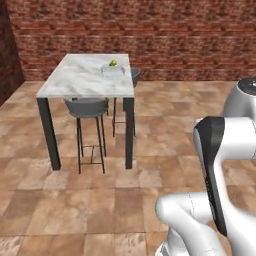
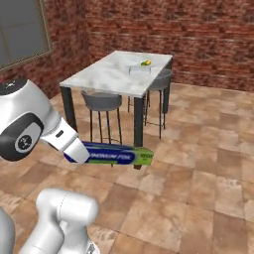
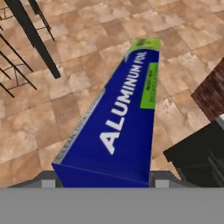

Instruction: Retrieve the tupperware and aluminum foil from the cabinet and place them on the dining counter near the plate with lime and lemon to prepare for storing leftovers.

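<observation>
My gripper point(image 3: 105, 182) is shut on the near end of the aluminum foil point(image 3: 120, 120), a long blue box with a green tip, held level above the tiled floor. From the right base view, the aluminum foil point(image 2: 116, 155) sticks out to the right from behind the arm. Ahead stands the dining counter point(image 1: 75, 82) point(image 2: 106, 74), some way off. On its far side lies the pale tupperware point(image 1: 113, 70) point(image 2: 139, 70), with the lime point(image 1: 112, 63) and lemon point(image 2: 147, 63) just behind it. The plate is too small to make out. The cabinet is out of view.
A grey stool is tucked under the counter's near side, another stool point(image 2: 161, 79) at its right. Brick walls close the room behind, with a window point(image 2: 20, 30) at left. A dark block point(image 3: 199, 153) sits low beside the hand. Open tiled floor lies between me and the counter.
</observation>
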You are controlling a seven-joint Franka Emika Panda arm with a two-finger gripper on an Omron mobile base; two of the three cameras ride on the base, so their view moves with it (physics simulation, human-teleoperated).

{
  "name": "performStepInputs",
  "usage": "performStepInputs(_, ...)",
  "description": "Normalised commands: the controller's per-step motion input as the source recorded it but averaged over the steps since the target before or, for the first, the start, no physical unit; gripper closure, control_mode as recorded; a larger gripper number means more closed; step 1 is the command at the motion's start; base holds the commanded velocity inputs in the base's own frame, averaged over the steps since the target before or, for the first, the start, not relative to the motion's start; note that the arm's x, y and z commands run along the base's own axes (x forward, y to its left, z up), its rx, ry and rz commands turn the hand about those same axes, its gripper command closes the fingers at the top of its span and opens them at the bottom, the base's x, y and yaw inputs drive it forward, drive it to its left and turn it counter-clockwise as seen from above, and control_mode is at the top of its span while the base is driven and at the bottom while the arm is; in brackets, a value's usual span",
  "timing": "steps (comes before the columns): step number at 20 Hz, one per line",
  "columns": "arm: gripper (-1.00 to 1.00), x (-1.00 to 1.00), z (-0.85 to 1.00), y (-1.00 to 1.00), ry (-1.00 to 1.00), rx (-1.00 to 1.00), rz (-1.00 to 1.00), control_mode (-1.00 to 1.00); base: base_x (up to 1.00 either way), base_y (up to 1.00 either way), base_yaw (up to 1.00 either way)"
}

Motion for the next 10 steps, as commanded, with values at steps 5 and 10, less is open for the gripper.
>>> performStepInputs(5, 1.0, 0.0, 0.0, 0.0, 0.0, 0.0, 0.0, 1.0, 1.0, -0.86, 0.2)
performStepInputs(10, 1.0, 0.0, 0.0, 0.0, 0.0, 0.0, 0.0, 1.0, 1.0, -0.86, 0.19)
